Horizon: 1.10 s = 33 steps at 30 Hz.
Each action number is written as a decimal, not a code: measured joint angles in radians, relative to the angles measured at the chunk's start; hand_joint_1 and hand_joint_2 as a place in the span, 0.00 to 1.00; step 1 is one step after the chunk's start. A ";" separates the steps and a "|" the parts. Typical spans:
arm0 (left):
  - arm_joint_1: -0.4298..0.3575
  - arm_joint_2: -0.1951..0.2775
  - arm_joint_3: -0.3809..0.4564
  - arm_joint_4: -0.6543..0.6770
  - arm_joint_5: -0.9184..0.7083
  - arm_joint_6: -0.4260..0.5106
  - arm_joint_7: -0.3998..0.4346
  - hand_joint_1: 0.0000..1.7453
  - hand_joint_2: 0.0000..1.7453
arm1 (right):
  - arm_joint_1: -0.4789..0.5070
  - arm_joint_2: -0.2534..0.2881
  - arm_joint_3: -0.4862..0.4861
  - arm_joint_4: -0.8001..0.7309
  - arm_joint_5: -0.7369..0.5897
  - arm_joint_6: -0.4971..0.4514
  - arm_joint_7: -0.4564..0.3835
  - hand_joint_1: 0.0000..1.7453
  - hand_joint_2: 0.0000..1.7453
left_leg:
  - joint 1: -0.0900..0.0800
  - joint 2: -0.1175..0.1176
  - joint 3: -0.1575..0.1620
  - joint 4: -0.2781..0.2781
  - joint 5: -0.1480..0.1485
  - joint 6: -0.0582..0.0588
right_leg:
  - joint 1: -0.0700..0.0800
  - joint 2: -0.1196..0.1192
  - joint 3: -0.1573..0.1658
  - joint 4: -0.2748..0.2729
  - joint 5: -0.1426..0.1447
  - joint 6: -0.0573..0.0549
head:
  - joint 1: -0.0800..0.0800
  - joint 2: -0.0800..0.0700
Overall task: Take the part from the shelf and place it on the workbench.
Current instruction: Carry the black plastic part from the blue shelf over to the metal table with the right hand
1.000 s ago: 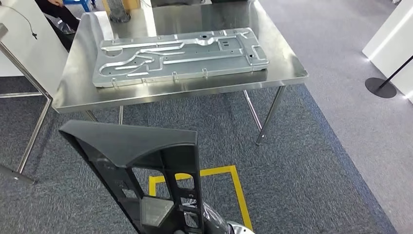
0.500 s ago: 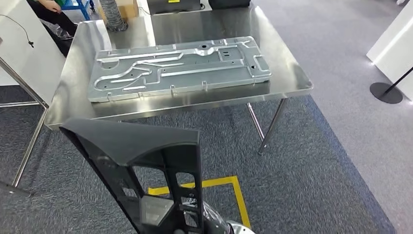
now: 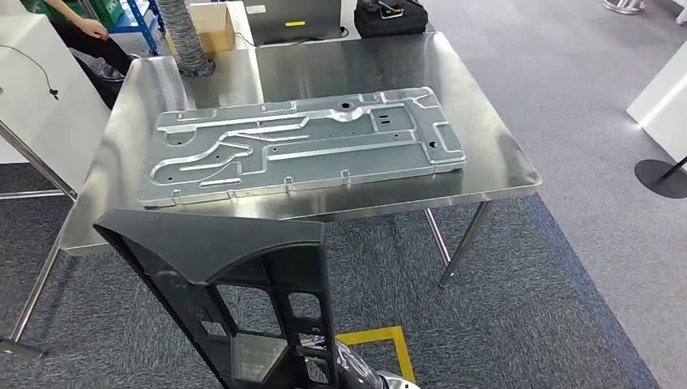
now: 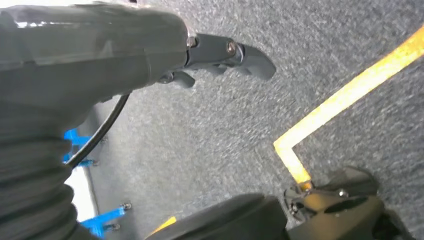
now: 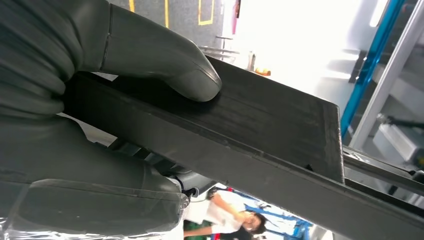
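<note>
The part (image 3: 217, 247) is a black plastic frame with a wedge-shaped top and open cut-outs, held upright low in the head view. My right hand (image 5: 95, 105) grips it, thumb pressed on its flat edge (image 5: 280, 130). Ahead stands the steel workbench (image 3: 506, 174), and a long grey stamped metal plate (image 3: 300, 146) covers much of its top. The part's upper edge is close to the bench's front edge and left of its middle. My left hand (image 4: 220, 55) hangs over the carpet, holding nothing, with its thumb sticking out.
A person (image 3: 77, 20) sits behind the bench at far left, by a white cabinet (image 3: 32, 89). A ribbed hose (image 3: 182, 36), a cardboard box (image 3: 215, 20) and a black bag (image 3: 389, 16) lie beyond. Yellow tape (image 3: 397, 348) marks the carpet. A stanchion base (image 3: 660, 177) is at right.
The whole scene has slid down the picture and grown: the camera has come closer to the workbench. The part keeps its place in my right hand.
</note>
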 joint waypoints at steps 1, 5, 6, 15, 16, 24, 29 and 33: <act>-0.001 0.002 0.000 0.000 0.000 0.000 0.001 0.00 1.00 | -0.001 0.001 0.001 -0.001 -0.001 0.000 0.000 0.96 1.00 | -0.002 0.002 0.008 0.010 0.014 -0.006 | -0.002 0.006 0.016 0.002 -0.018 -0.008 | 0.000 0.000; -0.009 0.007 0.001 -0.001 0.002 -0.001 0.002 0.00 1.00 | -0.003 0.005 0.003 -0.004 -0.003 0.000 0.000 0.96 1.00 | -0.001 0.004 -0.129 0.270 0.037 -0.023 | 0.000 0.013 0.098 -0.015 -0.076 -0.036 | -0.001 0.000; -0.014 0.007 0.002 -0.001 0.005 -0.001 0.000 0.00 1.00 | -0.003 0.005 0.003 -0.003 -0.003 0.001 0.000 0.96 1.00 | -0.002 0.004 -0.176 0.322 -0.010 -0.022 | 0.003 0.013 0.117 -0.016 -0.092 -0.041 | -0.001 0.000; -0.028 0.005 0.005 -0.001 0.011 0.000 -0.025 0.00 1.00 | -0.004 0.004 0.008 0.002 -0.001 -0.002 -0.002 0.96 1.00 | -0.049 -0.001 -0.293 0.128 0.150 0.058 | 0.037 0.022 0.245 -0.009 -0.190 -0.049 | -0.002 0.000; -0.029 0.004 0.006 -0.001 0.010 0.000 -0.029 0.00 1.00 | -0.004 0.004 0.008 0.000 0.001 -0.006 -0.003 0.96 1.00 | -0.046 -0.001 -0.292 0.120 0.152 0.057 | 0.037 0.024 0.245 -0.009 -0.195 -0.047 | -0.003 0.000; -0.020 -0.002 0.007 -0.001 0.006 0.001 -0.048 0.00 1.00 | 0.001 -0.014 -0.015 -0.011 0.074 -0.083 0.007 0.96 1.00 | -0.019 -0.002 -0.258 0.084 0.151 0.048 | 0.004 0.018 0.055 0.268 -0.265 0.008 | -0.003 0.000; -0.013 -0.003 0.007 -0.001 -0.008 0.001 -0.056 0.00 1.00 | -0.007 -0.046 -0.072 -0.042 0.132 -0.112 0.031 0.96 1.00 | -0.010 -0.003 -0.218 0.088 0.106 0.021 | -0.002 0.012 0.130 0.019 -0.105 0.011 | -0.002 0.000; -0.013 -0.002 0.007 -0.001 -0.016 0.001 -0.059 0.00 1.00 | -0.022 -0.076 -0.131 -0.078 0.146 -0.120 0.046 0.96 1.00 | -0.010 0.001 -0.216 0.089 0.087 0.003 | -0.002 0.013 0.142 -0.007 -0.130 -0.015 | -0.002 0.000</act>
